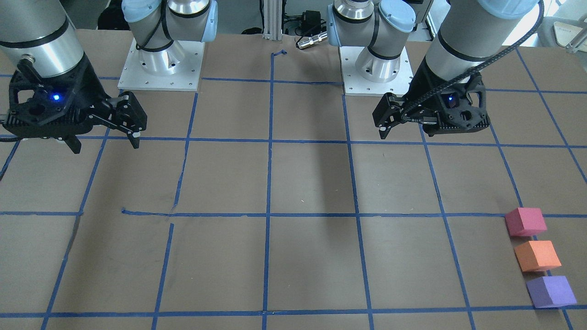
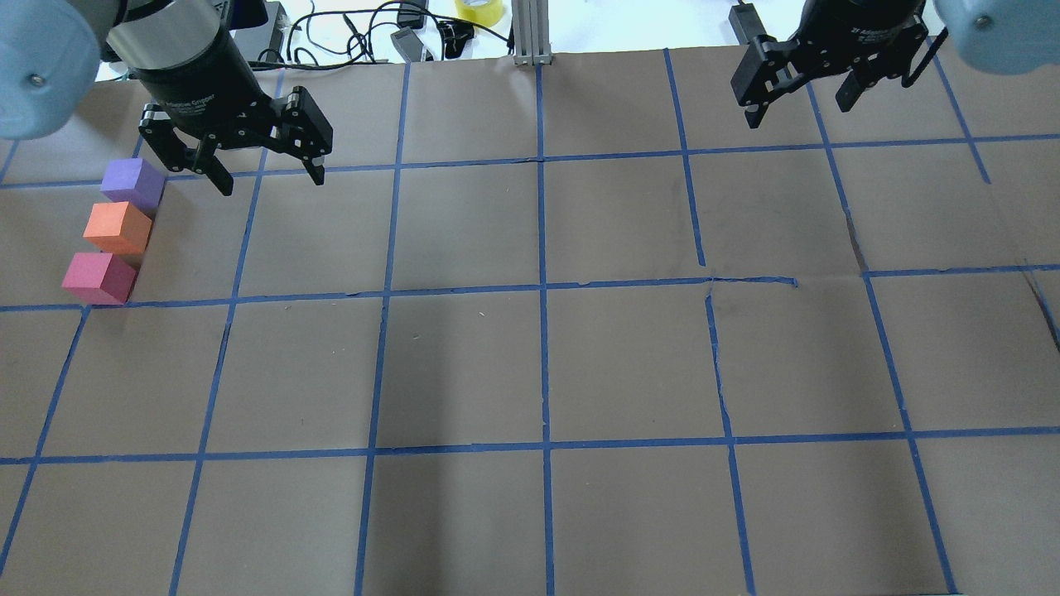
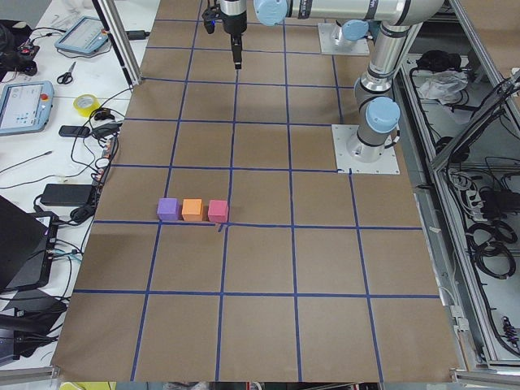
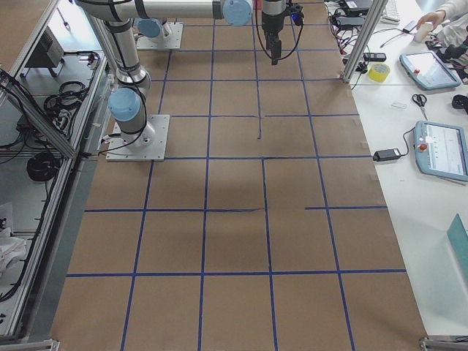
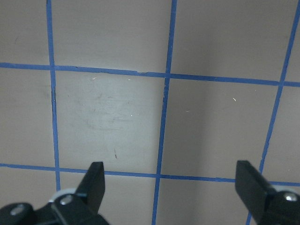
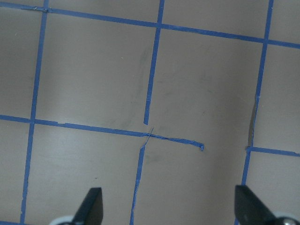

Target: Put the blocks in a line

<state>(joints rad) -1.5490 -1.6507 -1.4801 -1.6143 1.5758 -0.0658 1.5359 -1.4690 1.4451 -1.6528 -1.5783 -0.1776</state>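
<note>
We judge task approx. done: purple block [image 2: 132, 184], orange block [image 2: 118, 228] & red-pink block [image 2: 98, 278] sit in one row at bench [image 2: 538, 364] left side; left fingers [image 2: 313, 157] & right fingers [image 2: 745, 95] hang spread apart, empty.

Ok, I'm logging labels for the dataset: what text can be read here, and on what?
No text is legible.
White print on left claw body: too blurred to read.
White print on right claw body: too blurred.
Pendant screen: too small.
Purple block, orange block, red-pink block: no markings.
</note>
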